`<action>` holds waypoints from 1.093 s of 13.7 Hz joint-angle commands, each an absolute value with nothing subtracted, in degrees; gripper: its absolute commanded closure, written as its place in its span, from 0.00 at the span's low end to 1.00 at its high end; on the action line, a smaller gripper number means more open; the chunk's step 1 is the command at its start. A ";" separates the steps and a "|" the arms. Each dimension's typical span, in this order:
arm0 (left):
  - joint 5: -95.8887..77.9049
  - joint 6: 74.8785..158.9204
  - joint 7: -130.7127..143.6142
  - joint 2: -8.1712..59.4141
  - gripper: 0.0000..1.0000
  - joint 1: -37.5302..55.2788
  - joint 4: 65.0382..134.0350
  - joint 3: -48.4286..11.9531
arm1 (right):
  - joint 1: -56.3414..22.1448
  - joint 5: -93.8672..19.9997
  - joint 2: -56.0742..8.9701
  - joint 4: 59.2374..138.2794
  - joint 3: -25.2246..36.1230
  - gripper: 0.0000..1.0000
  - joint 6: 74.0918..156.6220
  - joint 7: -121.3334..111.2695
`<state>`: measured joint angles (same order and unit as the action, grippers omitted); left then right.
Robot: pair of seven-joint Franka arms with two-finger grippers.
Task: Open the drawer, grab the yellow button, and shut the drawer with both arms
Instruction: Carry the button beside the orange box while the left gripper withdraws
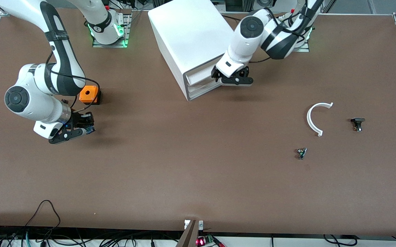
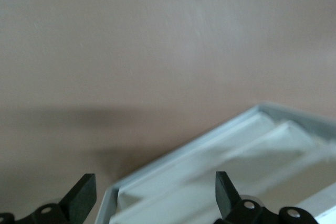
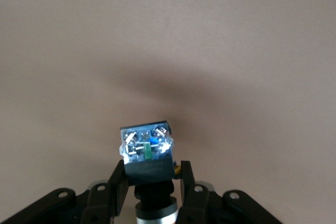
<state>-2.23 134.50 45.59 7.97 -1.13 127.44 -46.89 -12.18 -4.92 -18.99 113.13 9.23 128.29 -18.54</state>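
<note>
1. We read the step in hand as closing the drawer: the button is already out, clamped between the fingers of the right pincer, which hangs well above the bare surface toward the right arm's end, just beside the orange box.

2. The left pincer stands right at the drawer's front corner, at the top of the white cabinet. Its fingers are spread apart and hold nothing; in the left wrist view the drawer fronts lie directly ahead of it, between the two tips.

3. The uppermost drawer appears to sit inside the frame, so we judge it fully or nearly home.

4. To close it well, we would push square on the drawer's front, along the line of the cabinet, not across it; the cabinet sits skewed on the surface and an off-axis push may twist it.

5. We would meet the top front only, above the lower drawers.

6. We would let the right arm wait, grip firm, so the button does not slip.
</note>
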 commanded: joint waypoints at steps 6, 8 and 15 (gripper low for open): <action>-2.29 136.48 44.39 4.49 0.00 -8.43 126.49 -45.38 | -6.16 -5.09 -16.17 129.01 8.00 0.72 151.76 -29.35; -0.71 136.23 38.72 3.96 0.00 -8.61 123.67 -38.27 | -6.06 -5.10 -16.43 131.82 7.91 0.67 157.65 -29.36; -0.70 108.07 2.86 0.62 0.00 -8.79 103.83 -18.83 | -6.06 -5.10 -13.37 128.25 7.30 0.00 147.88 -25.07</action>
<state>-1.53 117.07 10.14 1.45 -9.35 110.26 -21.84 -7.02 -4.97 -17.35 129.85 8.72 154.73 -27.59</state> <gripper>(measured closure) 0.000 0.101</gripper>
